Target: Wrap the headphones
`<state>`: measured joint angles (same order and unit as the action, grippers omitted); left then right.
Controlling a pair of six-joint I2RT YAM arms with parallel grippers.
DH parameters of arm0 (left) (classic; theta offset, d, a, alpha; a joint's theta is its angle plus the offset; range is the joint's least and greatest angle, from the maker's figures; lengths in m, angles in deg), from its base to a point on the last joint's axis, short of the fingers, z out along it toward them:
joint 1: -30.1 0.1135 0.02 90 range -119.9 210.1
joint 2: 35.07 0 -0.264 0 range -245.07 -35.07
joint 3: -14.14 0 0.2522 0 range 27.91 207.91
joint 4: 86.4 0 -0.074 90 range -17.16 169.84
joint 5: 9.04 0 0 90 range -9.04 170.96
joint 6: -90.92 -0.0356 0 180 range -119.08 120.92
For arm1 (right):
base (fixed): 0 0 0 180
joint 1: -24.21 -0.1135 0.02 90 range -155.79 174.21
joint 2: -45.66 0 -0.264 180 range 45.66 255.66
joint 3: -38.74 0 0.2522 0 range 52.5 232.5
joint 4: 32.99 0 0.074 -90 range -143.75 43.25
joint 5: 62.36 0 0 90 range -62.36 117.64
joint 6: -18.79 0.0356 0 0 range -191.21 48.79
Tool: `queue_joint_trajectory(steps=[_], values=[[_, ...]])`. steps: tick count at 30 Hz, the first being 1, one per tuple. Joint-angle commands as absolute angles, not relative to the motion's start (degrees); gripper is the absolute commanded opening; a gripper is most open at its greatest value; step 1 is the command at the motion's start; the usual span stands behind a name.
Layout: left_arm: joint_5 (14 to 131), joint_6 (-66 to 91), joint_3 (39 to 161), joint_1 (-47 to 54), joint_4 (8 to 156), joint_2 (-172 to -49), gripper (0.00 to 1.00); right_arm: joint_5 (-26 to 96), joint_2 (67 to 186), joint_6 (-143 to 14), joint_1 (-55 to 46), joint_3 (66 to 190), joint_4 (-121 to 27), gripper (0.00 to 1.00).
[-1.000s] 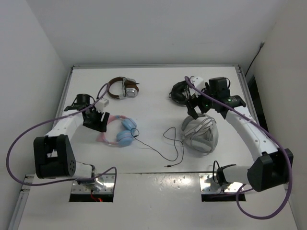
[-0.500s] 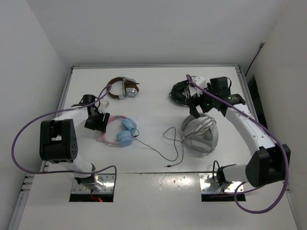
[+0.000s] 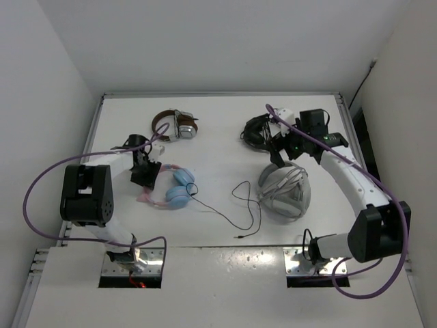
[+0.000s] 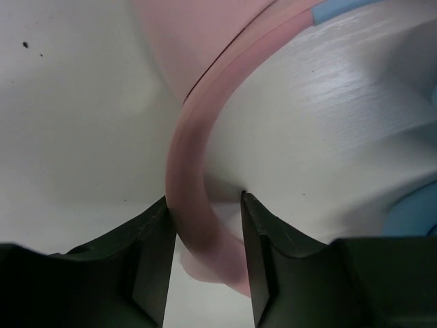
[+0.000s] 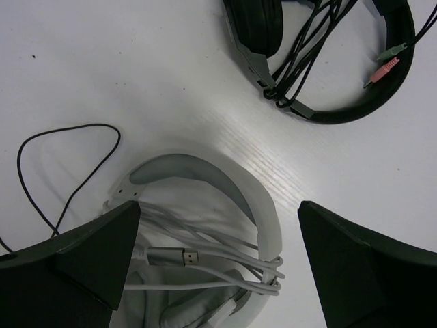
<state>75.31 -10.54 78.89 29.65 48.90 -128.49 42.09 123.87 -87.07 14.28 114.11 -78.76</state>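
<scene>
The headphones (image 3: 179, 186), pink-banded with light blue earcups, lie on the table left of centre. Their thin black cable (image 3: 231, 205) trails loosely to the right toward the front edge. My left gripper (image 3: 145, 175) sits low at the far-left curve of the pink headband (image 4: 186, 164). In the left wrist view its fingers are on both sides of that band, and the left gripper (image 4: 205, 212) is still closing on it. My right gripper (image 3: 280, 154) hangs wide open above the grey-white headphones (image 5: 263, 201), holding nothing; part of the black cable (image 5: 68, 128) shows at its left.
Brown-banded headphones with silver cups (image 3: 174, 125) lie at the back left. A black headset (image 3: 255, 131) with bundled cord lies at the back right, beside the large grey-white headphones (image 3: 285, 191) wrapped in their own cord. White walls enclose the table.
My left gripper has come down onto the pink headband and its jaws have narrowed around it. The right arm has barely shifted.
</scene>
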Motion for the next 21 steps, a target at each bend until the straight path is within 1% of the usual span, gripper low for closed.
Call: queue_joint_trajectory(steps=[1, 8, 9, 11, 12, 13, 15, 16, 18, 21], values=[[76.92, -10.06, 80.55, 29.22, 49.69, -130.07, 0.45, 43.28, 124.32, -87.37, 14.81, 114.47, -76.64, 0.99], [78.24, -8.92, 81.61, 29.84, 49.69, -132.88, 0.23, 45.12, 124.32, -87.38, 16.92, 114.47, -77.16, 0.95], [78.24, -8.92, 81.61, 30.36, 49.69, -133.41, 0.14, 45.13, 124.32, -87.38, 16.92, 114.47, -77.16, 0.95], [78.24, -8.39, 82.22, 30.98, 49.69, -133.94, 0.03, 45.13, 124.32, -87.38, 16.92, 114.47, -77.16, 0.92], [78.24, -7.52, 82.22, 32.72, 49.69, -133.94, 0.00, 45.65, 123.71, -87.38, 16.92, 113.94, -77.16, 0.91], [77.02, -7.51, 83.00, 33.43, 49.69, -133.94, 0.00, 46.78, 123.71, -86.77, 16.92, 113.94, -76.55, 0.89], [73.07, -6.81, 85.03, 35.80, 48.82, -134.47, 0.00, 50.46, 121.43, -83.17, 16.92, 112.27, -74.89, 0.79], [72.01, -5.59, 86.08, 36.51, 47.51, -135.08, 0.00, 55.62, 120.46, -81.94, 16.92, 111.40, -72.18, 0.76], [70.68, -4.36, 88.80, 38.18, 46.89, -135.09, 0.00, 59.17, 117.65, -77.55, 16.39, 108.59, -66.57, 0.73], [70.16, -1.63, 92.05, 39.07, 46.36, -132.19, 0.00, 60.68, 116.41, -75.25, 10.61, 107.43, -62.58, 0.73]])
